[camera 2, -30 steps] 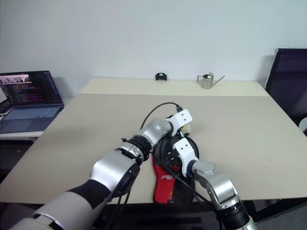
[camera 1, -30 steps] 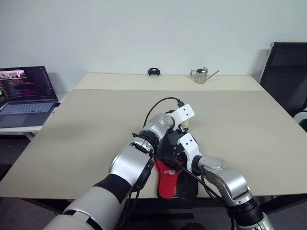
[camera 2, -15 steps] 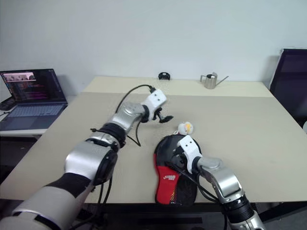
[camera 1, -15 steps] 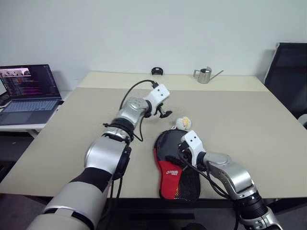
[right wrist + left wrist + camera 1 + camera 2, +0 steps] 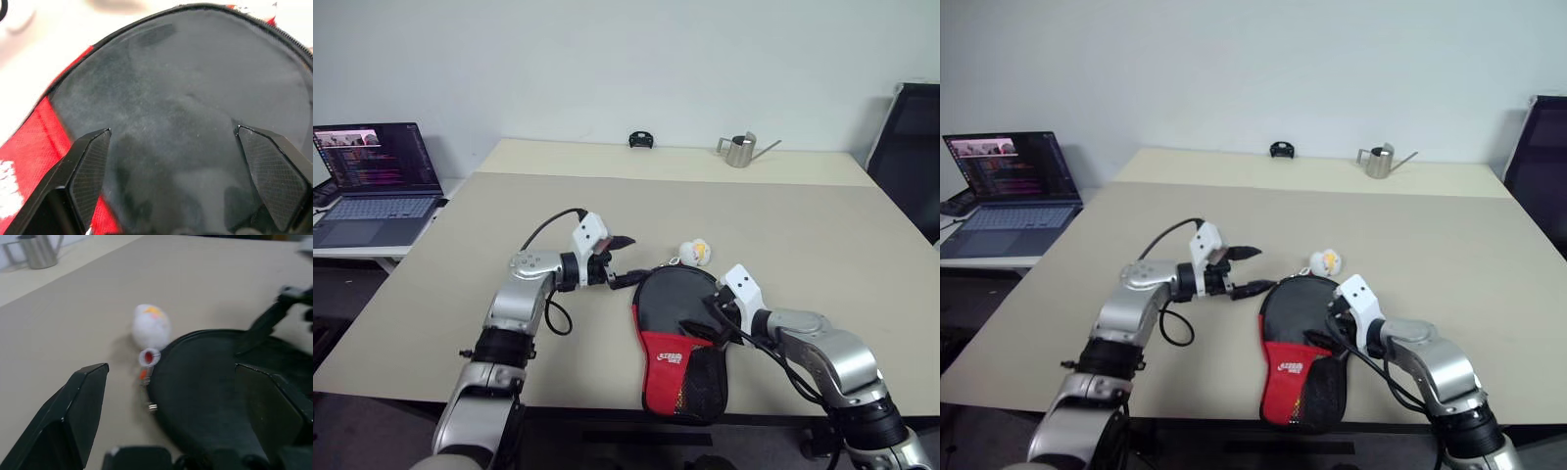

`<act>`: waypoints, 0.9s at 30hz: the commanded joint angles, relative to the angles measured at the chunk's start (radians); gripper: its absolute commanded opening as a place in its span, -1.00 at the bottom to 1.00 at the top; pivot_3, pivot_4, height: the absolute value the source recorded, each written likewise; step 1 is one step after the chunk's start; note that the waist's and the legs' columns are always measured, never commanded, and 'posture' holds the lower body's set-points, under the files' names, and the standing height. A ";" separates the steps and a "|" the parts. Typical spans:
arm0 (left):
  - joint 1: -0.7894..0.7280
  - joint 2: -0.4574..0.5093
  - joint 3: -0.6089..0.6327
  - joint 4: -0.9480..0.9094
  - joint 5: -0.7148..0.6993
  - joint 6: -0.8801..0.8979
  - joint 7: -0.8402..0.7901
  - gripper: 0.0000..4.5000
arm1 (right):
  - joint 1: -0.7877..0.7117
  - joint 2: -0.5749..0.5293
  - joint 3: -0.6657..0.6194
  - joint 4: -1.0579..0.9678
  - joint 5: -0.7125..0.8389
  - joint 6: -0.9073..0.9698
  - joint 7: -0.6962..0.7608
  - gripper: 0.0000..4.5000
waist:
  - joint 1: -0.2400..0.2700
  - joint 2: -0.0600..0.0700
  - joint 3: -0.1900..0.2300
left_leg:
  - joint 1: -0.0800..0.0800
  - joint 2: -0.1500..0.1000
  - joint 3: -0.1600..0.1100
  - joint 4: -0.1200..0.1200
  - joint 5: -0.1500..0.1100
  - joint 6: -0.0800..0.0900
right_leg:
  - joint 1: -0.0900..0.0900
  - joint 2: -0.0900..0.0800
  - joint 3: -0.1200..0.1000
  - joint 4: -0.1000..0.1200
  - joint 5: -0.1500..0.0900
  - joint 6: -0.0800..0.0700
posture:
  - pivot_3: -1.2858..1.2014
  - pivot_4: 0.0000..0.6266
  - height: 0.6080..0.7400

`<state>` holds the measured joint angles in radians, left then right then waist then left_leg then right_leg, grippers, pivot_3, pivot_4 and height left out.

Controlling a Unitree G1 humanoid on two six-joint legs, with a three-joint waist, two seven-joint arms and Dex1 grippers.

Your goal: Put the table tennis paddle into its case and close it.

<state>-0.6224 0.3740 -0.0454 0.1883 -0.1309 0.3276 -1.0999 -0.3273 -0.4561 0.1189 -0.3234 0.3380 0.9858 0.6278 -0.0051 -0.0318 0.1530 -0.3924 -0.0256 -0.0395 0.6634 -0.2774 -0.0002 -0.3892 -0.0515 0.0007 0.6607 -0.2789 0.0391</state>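
The case [image 5: 674, 328] lies near the table's front edge. It shows a round black top, a red panel with a white logo, and a black mesh end toward me. Its zipper rim runs around the black top [image 5: 181, 98]. The table tennis paddle is hidden. My left gripper [image 5: 631, 258] is open, just left of the case's round end and pointing at it, with nothing between its fingers [image 5: 78, 411]. My right gripper [image 5: 705, 315] is open over the right side of the black top, its fingers [image 5: 93, 166] spread above the fabric.
A small white charm [image 5: 695, 252] sits at the case's far rim. A metal watering can [image 5: 742, 150] and a small black object [image 5: 640, 139] stand at the table's back. A laptop [image 5: 372, 181] is on a side table at left, and a black chair [image 5: 913, 147] at right.
My left arm has pulled back from over the case and now sits to its left, still open. My right gripper has shifted slightly to the right. The camera view has also moved.
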 commanded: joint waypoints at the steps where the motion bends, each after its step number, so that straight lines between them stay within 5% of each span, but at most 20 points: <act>1: 0.030 0.003 -0.038 -0.125 -0.036 0.054 0.019 0.99 | 0.012 -0.023 -0.084 -0.069 0.082 0.075 0.014 1.00 | 0.002 0.003 0.002 | -0.001 0.000 -0.001 0.000 0.000 0.000 | 0.000 0.000 -0.001 -0.001 0.000 0.000 | 0.03 -0.52 1.00; 7: 0.035 -0.012 -0.125 -0.127 -0.023 0.040 0.031 0.99 | 0.045 -0.105 -0.226 -0.167 0.212 0.163 0.049 1.00 | 0.005 0.014 0.009 | -0.004 -0.001 -0.005 0.001 0.000 0.000 | -0.001 -0.001 -0.006 -0.002 0.000 0.000 | 0.03 -0.52 1.00; 13: -0.032 -0.101 -0.213 0.073 0.018 -0.016 0.049 0.99 | 0.022 -0.162 -0.347 -0.166 0.295 0.203 0.044 1.00 | 0.006 0.014 0.010 | -0.006 -0.002 -0.007 0.001 0.000 0.000 | 0.000 -0.001 -0.010 -0.002 0.000 -0.001 | 0.03 -0.52 1.00; 20: -0.111 -0.166 -0.287 0.397 0.118 -0.222 0.072 0.99 | -0.032 -0.182 -0.367 -0.097 0.271 0.147 -0.018 1.00 | 0.004 0.014 0.010 | -0.005 -0.003 -0.007 0.001 0.000 0.001 | 0.000 -0.001 -0.010 -0.002 0.000 -0.001 | 0.03 -0.52 1.00; 27: -0.105 -0.186 -0.286 0.450 0.122 -0.270 0.069 0.99 | -0.212 -0.119 -0.308 0.092 0.239 0.078 -0.077 1.00 | 0.003 0.015 0.009 | -0.004 -0.003 -0.007 0.002 0.001 0.001 | 0.001 -0.001 -0.010 0.000 0.000 -0.001 | 0.03 -0.52 1.00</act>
<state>-0.7461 0.1952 -0.3138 0.6125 -0.0324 0.0563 -1.0349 -0.4848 -0.5890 -0.1992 -0.2689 0.5892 1.1051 0.5642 -0.0019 -0.0172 0.1623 -0.3960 -0.0290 -0.0465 0.6657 -0.2765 0.0007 -0.3878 -0.0526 -0.0092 0.6611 -0.2793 0.0385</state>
